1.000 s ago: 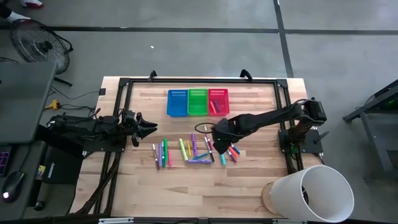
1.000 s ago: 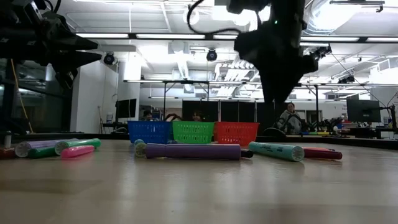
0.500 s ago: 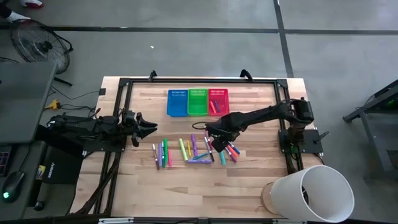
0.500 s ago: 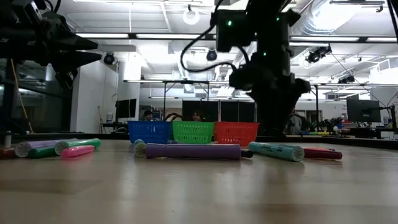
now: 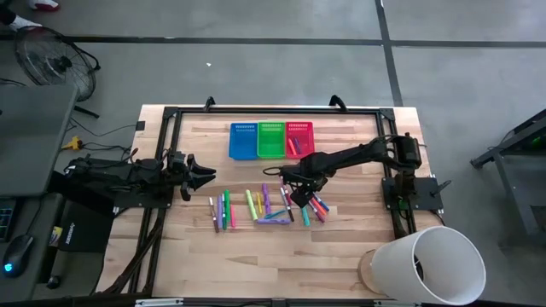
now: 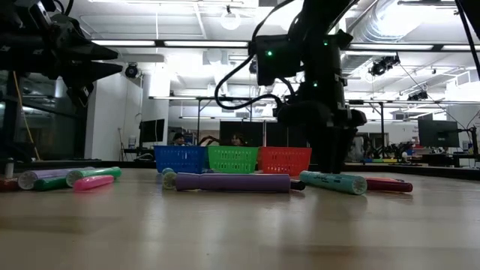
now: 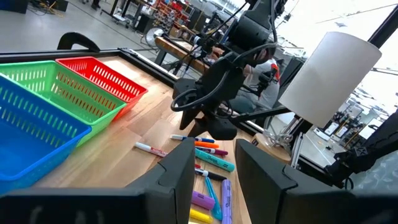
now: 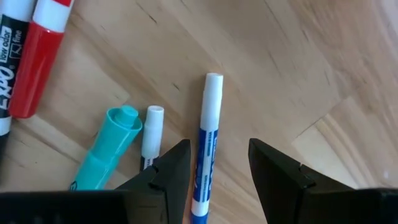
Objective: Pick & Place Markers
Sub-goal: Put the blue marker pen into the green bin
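Down low, the right end effector (image 5: 298, 195) sits over the right part of the scattered markers (image 5: 260, 205) in the middle of the bench (image 5: 341, 247). Its fingers (image 8: 166, 174) stand apart with nothing clamped between them; in the right wrist view a blue-and-white marker (image 8: 207, 149) lies on the wood in line with the gap, a teal marker (image 8: 102, 152) and a small white-capped one (image 8: 150, 134) just beside it, and a red marker (image 8: 36, 56) farther off.

The left end effector (image 5: 202, 176) hangs at the bench's left edge, well apart from the markers, its fingers (image 7: 180, 177) parted and empty.

The markers lie loose on the wood in a band between the two arms, green, pink, purple, orange and blue among them. In the low view a purple one (image 6: 232, 182) lies crosswise at the front, with a teal one (image 6: 333, 181) to one side and green (image 6: 94, 174) and pink (image 6: 93, 183) ones to the other.

Behind them, three mesh baskets stand side by side, touching: blue (image 5: 242, 141), green (image 5: 270, 140), red (image 5: 299, 139). The red one holds something red; I cannot tell what.
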`<state>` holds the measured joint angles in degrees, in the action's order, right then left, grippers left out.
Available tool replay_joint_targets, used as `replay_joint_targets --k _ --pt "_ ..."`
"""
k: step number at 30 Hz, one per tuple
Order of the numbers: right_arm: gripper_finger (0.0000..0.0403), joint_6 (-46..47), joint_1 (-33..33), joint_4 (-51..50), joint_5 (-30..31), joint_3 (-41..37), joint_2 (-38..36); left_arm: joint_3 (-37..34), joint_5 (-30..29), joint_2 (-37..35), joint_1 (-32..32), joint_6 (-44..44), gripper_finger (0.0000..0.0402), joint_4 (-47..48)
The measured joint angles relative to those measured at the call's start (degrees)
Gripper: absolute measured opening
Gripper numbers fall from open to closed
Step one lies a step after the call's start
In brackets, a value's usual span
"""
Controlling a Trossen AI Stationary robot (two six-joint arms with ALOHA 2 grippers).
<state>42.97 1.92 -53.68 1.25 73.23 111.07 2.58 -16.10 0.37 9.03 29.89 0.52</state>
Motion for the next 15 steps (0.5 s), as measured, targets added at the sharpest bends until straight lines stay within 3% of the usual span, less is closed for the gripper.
replay_joint_targets --k 15 --pt "0.014 -1.94 0.0 1.11 0.65 0.02 0.33 0.01 -0.02 -0.01 0.01 0.02 0.0115 0.01"
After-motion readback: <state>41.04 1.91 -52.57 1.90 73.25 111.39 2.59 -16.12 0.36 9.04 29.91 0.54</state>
